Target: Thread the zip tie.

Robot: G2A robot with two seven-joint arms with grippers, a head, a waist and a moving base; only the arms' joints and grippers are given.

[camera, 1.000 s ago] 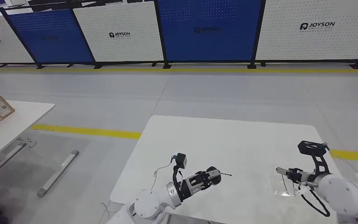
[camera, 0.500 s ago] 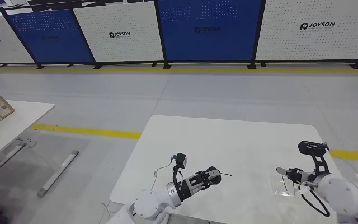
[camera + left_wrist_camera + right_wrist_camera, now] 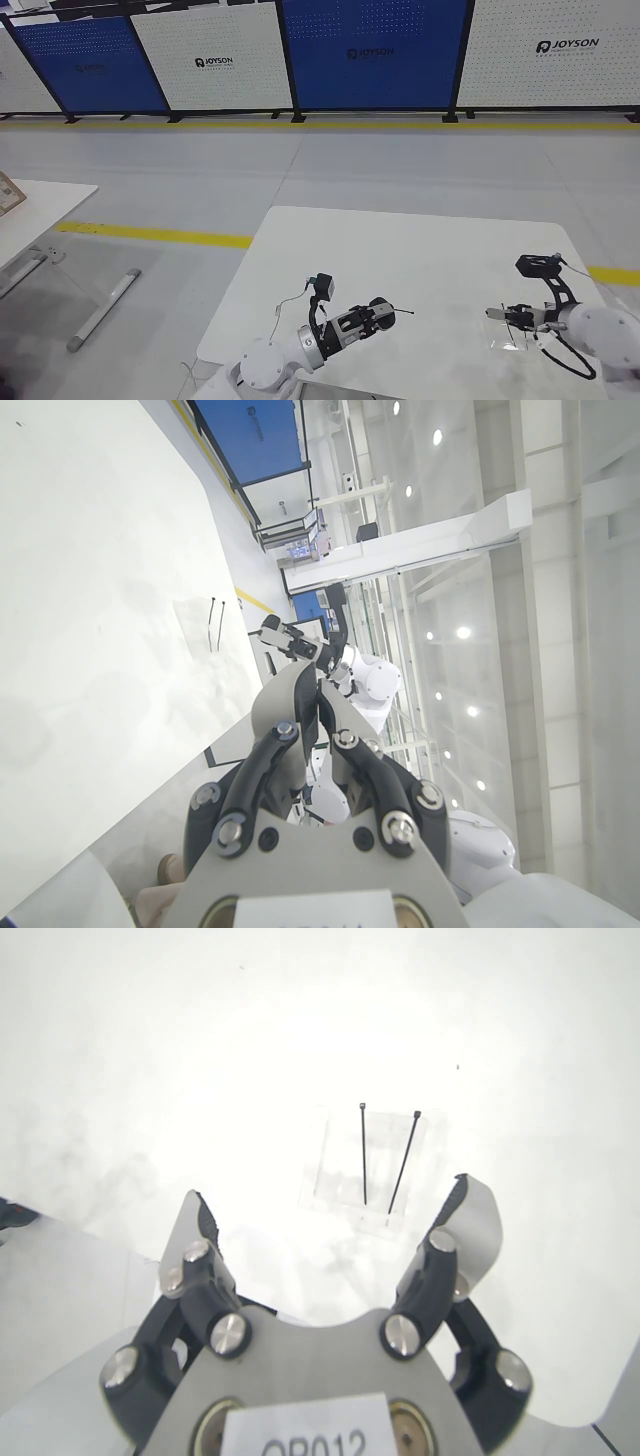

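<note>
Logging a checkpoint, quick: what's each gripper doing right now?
Left gripper: shut on a zip tie, whose end sticks out.
Right gripper: open, holding nothing, by two loose zip ties.

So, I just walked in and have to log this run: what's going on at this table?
The robot is set up to thread a zip tie. Its left gripper is shut on a thin black zip tie that sticks out sideways above the white table. The right gripper hovers open over a clear sheet near the table's edge, where two more zip ties lie side by side. No threaded loop is visible.
</note>
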